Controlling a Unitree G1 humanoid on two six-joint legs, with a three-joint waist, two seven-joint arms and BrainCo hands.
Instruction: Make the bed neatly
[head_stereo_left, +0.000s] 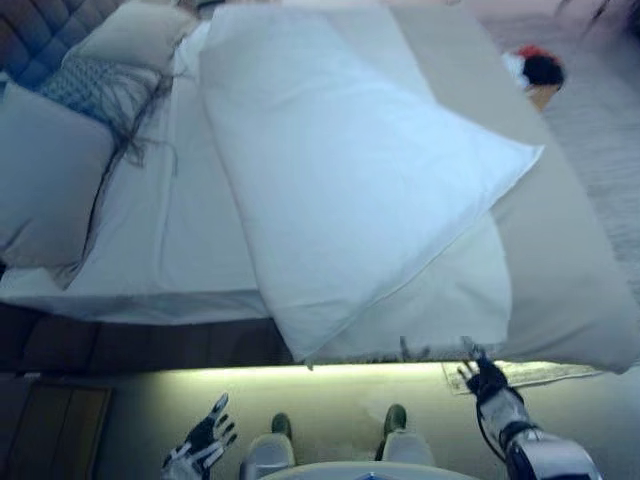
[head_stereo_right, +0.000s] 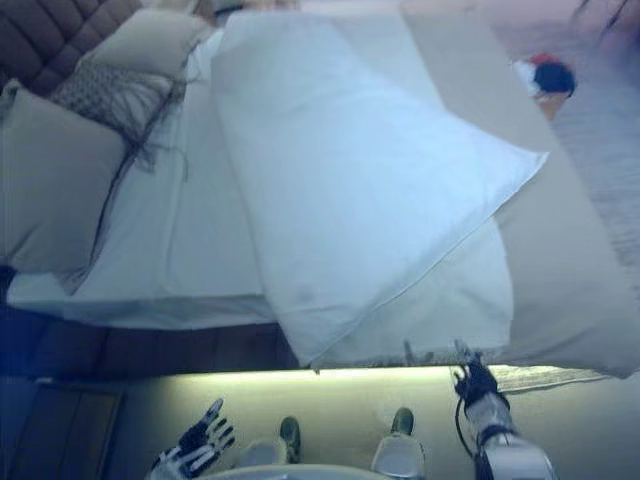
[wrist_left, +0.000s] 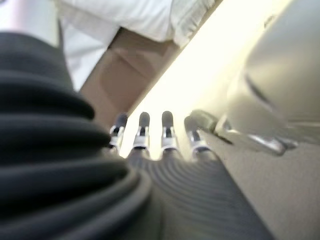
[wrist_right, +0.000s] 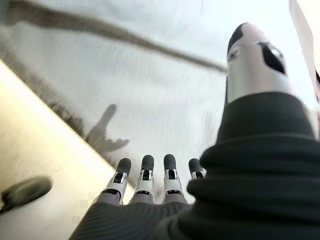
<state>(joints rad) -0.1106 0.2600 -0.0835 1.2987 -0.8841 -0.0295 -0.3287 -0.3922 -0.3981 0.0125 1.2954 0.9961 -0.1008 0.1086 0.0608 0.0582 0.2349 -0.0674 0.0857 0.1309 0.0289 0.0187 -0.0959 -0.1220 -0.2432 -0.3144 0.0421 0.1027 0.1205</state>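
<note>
A white duvet (head_stereo_left: 350, 170) lies folded back diagonally across the bed, one corner pointing right and one hanging over the near edge. The white sheet (head_stereo_left: 190, 230) shows to its left, the beige bed cover (head_stereo_left: 570, 260) to its right. Beige pillows (head_stereo_left: 50, 180) and a patterned cushion (head_stereo_left: 95, 90) sit at the head on the left. My right hand (head_stereo_left: 488, 382) is open, raised just below the bed's near edge, close to the duvet's lower hem; its fingers (wrist_right: 145, 172) are straight and hold nothing. My left hand (head_stereo_left: 205, 440) is open, low over the floor, away from the bed.
A dark tufted headboard (head_stereo_left: 40, 40) stands at the upper left. The bed's dark base (head_stereo_left: 140, 345) runs along the near side above a lit floor strip. A red, black and white object (head_stereo_left: 535, 65) lies on the floor beyond the bed, upper right. A wooden nightstand (head_stereo_left: 50, 430) is lower left.
</note>
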